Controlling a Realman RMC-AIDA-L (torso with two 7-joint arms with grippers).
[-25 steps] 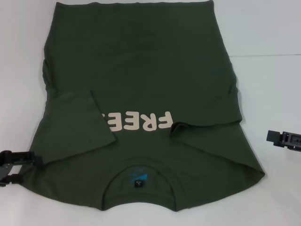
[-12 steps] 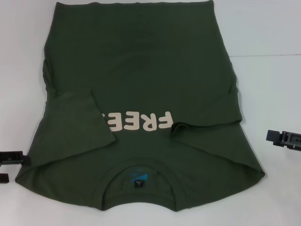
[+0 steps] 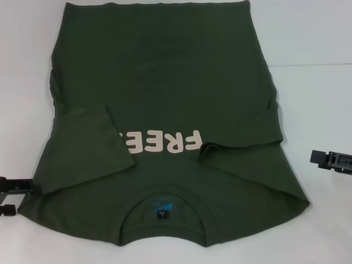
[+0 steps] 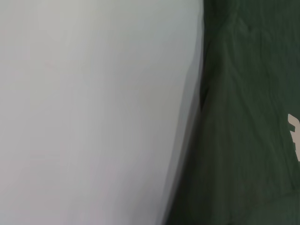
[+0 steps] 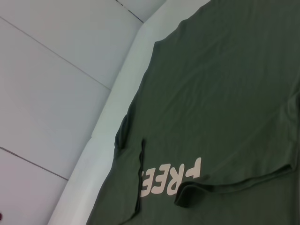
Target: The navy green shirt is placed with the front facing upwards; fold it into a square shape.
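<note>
White counter (image 3: 313, 93) fills the scene, and the dark green shirt (image 3: 165, 82) lies flat across it, front up, collar (image 3: 162, 206) nearest the robot, with both short sleeves already folded inward over the chest so they partly cover the cream lettering (image 3: 165, 142). By my reading the lengthwise folds that would make a square are not yet done. The left end effector (image 3: 12, 196) sits at the shirt's near left shoulder with fingers parted and empty, while the right end effector (image 3: 330, 160) waits beside the right edge, empty, and I cannot tell whether it is open or closed.
</note>
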